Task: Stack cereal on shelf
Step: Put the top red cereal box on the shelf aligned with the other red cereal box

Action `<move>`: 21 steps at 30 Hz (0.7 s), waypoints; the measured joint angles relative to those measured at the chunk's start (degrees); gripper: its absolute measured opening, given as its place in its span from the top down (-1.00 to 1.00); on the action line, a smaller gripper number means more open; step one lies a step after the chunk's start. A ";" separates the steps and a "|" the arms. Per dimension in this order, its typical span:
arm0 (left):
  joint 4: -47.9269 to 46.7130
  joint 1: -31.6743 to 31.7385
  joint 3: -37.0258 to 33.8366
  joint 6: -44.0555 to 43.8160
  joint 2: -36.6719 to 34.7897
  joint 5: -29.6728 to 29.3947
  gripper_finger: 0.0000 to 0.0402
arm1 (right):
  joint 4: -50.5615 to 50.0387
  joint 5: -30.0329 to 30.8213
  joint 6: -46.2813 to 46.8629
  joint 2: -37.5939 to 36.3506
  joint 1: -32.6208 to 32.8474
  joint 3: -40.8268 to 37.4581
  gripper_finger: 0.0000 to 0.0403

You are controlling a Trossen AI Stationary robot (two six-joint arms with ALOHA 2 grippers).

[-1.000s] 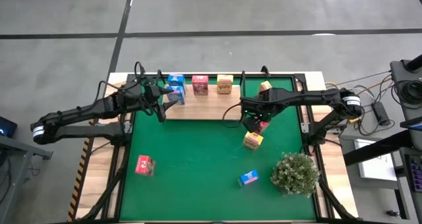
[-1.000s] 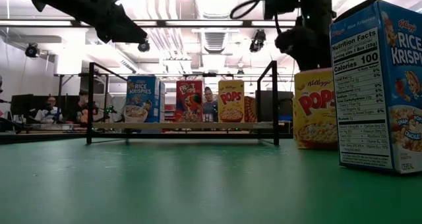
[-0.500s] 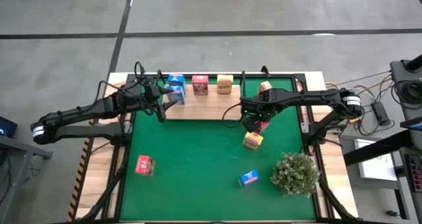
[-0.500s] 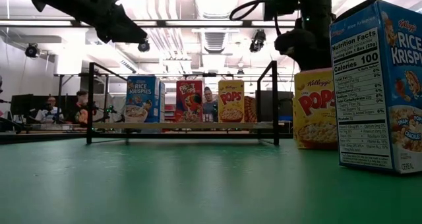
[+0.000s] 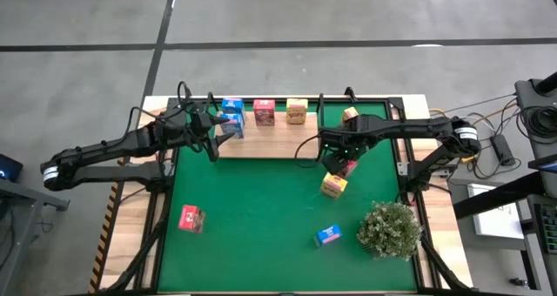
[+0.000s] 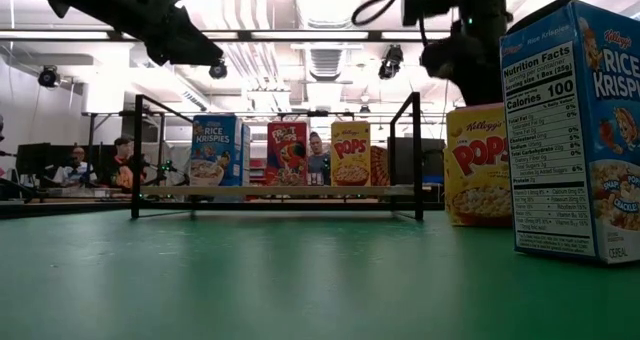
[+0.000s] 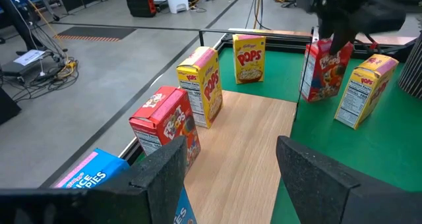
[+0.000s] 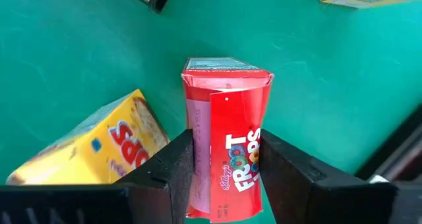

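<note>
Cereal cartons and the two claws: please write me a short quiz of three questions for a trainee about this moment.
1. True or false: the left claw holds a carton.
2. Which carton has the fingers of the right claw against its two sides? A: a blue one. B: the red Froot Loops carton. C: a yellow one.
3. Which carton on the green mat stands nearest to the plant?

Key
1. False: it is open and empty, above the shelf.
2. B.
3. The blue carton.
</note>
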 joint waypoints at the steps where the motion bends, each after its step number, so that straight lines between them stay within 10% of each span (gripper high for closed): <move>1: 0.00 -0.02 0.00 0.00 0.00 0.01 -0.08 | -1.04 -0.01 -0.05 -0.11 0.00 1.12 0.27; 21: 0.00 -0.02 -0.02 -0.02 0.00 0.02 -0.08 | -14.19 4.57 -6.06 -0.26 0.00 35.85 0.35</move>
